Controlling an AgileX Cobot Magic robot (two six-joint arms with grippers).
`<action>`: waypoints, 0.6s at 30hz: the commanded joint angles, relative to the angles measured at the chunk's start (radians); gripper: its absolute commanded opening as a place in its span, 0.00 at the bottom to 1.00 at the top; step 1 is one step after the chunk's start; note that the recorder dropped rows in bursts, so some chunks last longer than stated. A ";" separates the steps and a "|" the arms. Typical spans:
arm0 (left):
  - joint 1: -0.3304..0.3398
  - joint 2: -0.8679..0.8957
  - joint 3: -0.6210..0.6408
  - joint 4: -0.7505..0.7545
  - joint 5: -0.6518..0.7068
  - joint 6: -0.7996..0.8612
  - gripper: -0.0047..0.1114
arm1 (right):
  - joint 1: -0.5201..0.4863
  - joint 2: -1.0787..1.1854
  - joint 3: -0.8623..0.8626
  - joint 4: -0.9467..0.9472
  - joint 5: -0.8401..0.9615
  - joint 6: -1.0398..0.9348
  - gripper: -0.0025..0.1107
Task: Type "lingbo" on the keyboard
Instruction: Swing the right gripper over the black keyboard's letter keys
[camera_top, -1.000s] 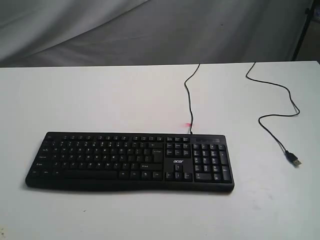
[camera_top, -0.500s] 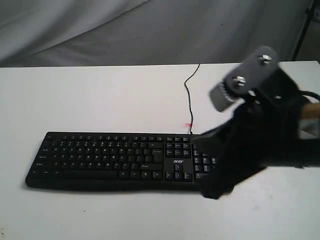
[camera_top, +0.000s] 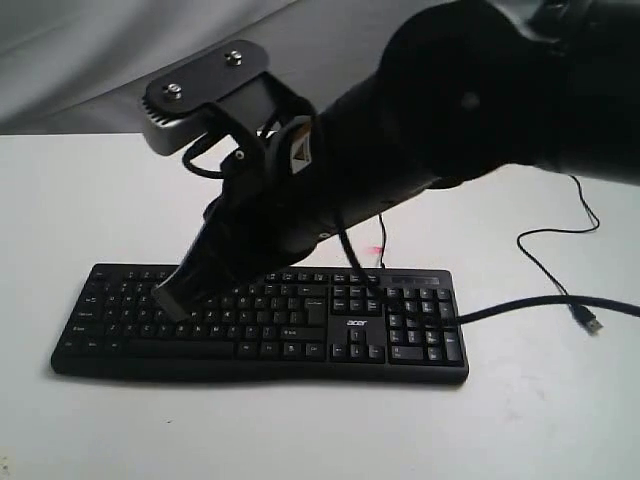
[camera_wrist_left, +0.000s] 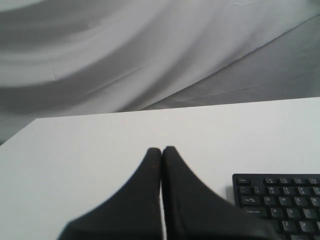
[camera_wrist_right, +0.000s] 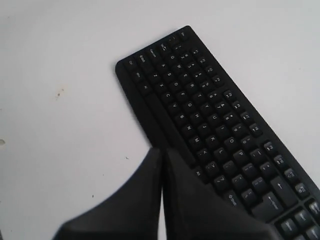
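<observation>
The black keyboard (camera_top: 260, 338) lies across the white table (camera_top: 90, 200), number pad at its right end, with a white "acer" logo. My right gripper (camera_top: 168, 300) reaches in from the right and across the middle, its shut fingers tilted down over the left part of the letter keys. It does not touch a key. The right wrist view shows the keyboard (camera_wrist_right: 200, 100) past the right gripper (camera_wrist_right: 162, 149), with nothing held. My left gripper (camera_wrist_left: 161, 149) is shut and empty over bare table beside the keyboard's corner (camera_wrist_left: 280, 200). It is out of the exterior view.
A loose black USB cable with a metal plug (camera_top: 592, 324) lies on the table at the right. The arm's own thick cable (camera_top: 520, 305) hangs over the table beside the number pad. A red light (camera_top: 378, 250) glows behind the keyboard. Grey cloth (camera_top: 100, 60) hangs behind the table.
The right arm came in from the right, swung across the keyboard and now has its shut tip over the left letter keys. The keyboard has not moved.
</observation>
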 joint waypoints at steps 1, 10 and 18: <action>-0.004 0.003 0.005 -0.001 -0.004 -0.003 0.05 | 0.004 0.051 -0.019 -0.003 -0.049 -0.006 0.02; -0.004 0.003 0.005 -0.001 -0.004 -0.003 0.05 | 0.004 0.201 -0.019 -0.025 -0.245 -0.126 0.02; -0.004 0.003 0.005 -0.001 -0.004 -0.003 0.05 | 0.002 0.274 0.123 0.028 -0.626 -0.205 0.02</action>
